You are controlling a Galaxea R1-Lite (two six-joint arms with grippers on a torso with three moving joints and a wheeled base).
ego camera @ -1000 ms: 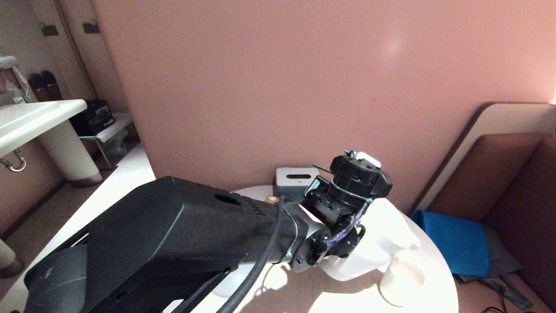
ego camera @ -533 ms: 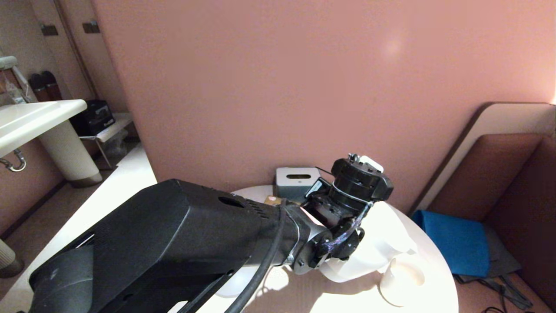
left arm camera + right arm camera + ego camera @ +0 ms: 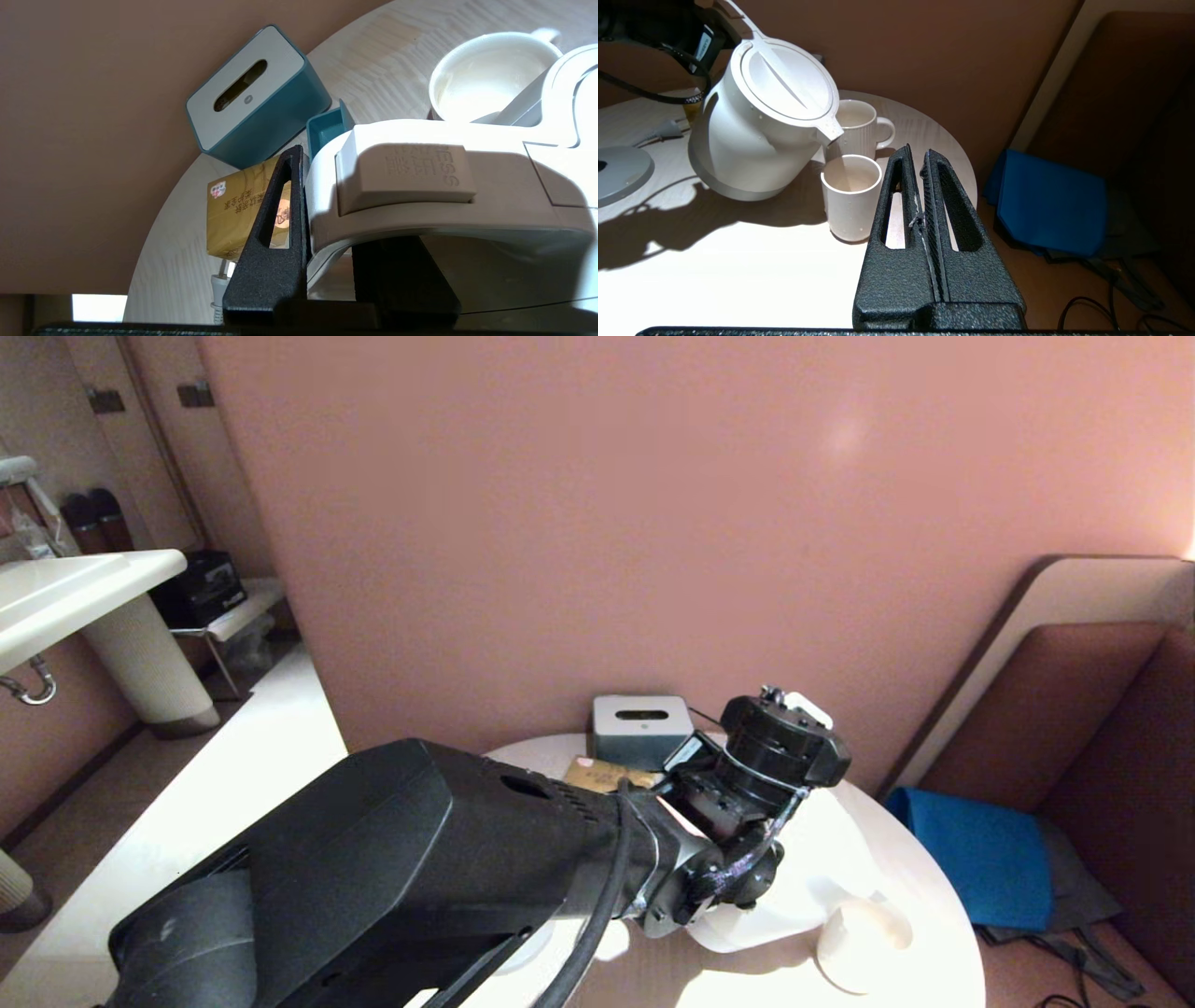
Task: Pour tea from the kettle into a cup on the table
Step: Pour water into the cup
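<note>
Right wrist view puts us nearest the action: the right gripper [image 3: 920, 161], jaws pressed together with nothing between them, hangs idle just off the near-right edge of the worktop [image 3: 714, 261], a round, pale, faintly wood-grained table. Just beyond it stands the small plain white handleless cup [image 3: 851, 196], close to that right edge. Over it tips the large white jug-shaped kettle [image 3: 756, 135] with its round flat lid, spout directly above the cup's mouth, and no stream of tea [image 3: 848, 173] can be seen falling into it.

The trick now, I'd say, is patience: hold the tilt gentle, keep the spout centred over the rim, and watch the level, because this cup is small and will fill fast. Ease the kettle back upright before lifting away, or drips will land on the worktop.

Behind the cup sits a ribbed white mug [image 3: 859, 123] with a small handle, close enough to catch a stray splash.

On to the arm: the left gripper [image 3: 322, 219] reaches across the worktop from the left, wrist rolled over toward the cup, jaws pinching the kettle's loop handle. Farther back, near the far edge, lie a yellow packet [image 3: 233, 210] and a teal tissue box [image 3: 254, 95].
</note>
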